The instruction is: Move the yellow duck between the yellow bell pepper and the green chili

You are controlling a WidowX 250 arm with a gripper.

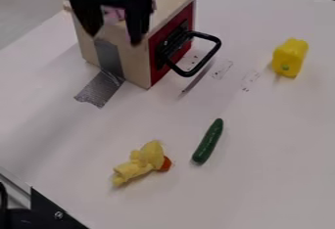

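Gripper (115, 36) hangs at the box (131, 61), duck (140, 162) lies near the chili (208, 142)

The box, on the counter (262, 174), has pale wooden sides, a pale top and a red front (157, 52) that sits flush in its frame, so whatever is inside is hidden. A black looped handle (212, 52) juts from the red front over the counter. Grey tape (101, 88) runs down one pale side and onto the counter. Against the box's top, seen between the fingers, is something pink (114, 14), too blurred to name.

The arm comes in from the top edge at the upper left. Its black gripper points down, in the view in front of the box's top and pale side; how far above them it hangs, I cannot tell. The fingers are apart, with a wide gap between the tips.

The yellow duck lies on the counter in the lower part of the view, its orange beak towards the chili. The dark green chili lies slantwise just beside it, not touching. The yellow pepper (290, 57) is well apart from both, at the upper right.
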